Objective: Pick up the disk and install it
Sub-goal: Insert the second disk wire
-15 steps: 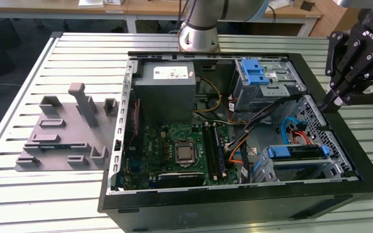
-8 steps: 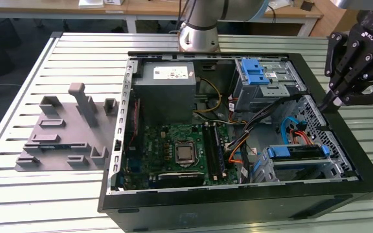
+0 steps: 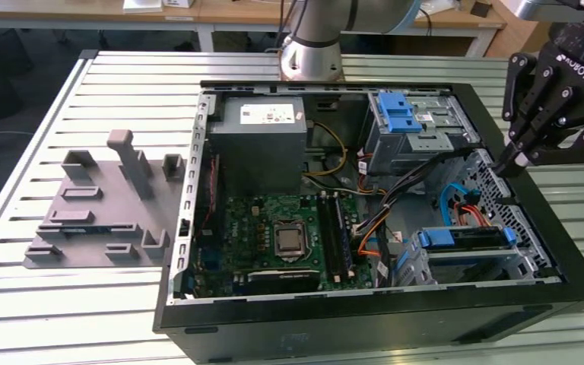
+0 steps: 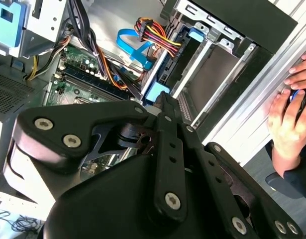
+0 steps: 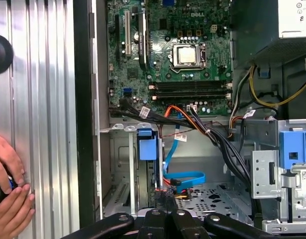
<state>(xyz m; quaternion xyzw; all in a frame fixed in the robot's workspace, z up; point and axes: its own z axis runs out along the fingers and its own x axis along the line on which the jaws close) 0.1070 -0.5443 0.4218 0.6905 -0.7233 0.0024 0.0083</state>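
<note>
Blue plastic frames the disk [image 3: 461, 239], which sits seated in the drive bay at the lower front corner of the open computer case [image 3: 373, 319], near the exterior view's right. Its blue bracket end also shows in the first wrist view [image 5: 147, 145]. The black gripper [image 3: 512, 163] hangs above the case's edge just beyond the bay, holding nothing, its fingers drawn close together. A person's hands [image 5: 8, 191] rest on the slatted metal table [image 3: 79, 304] beside the case.
</note>
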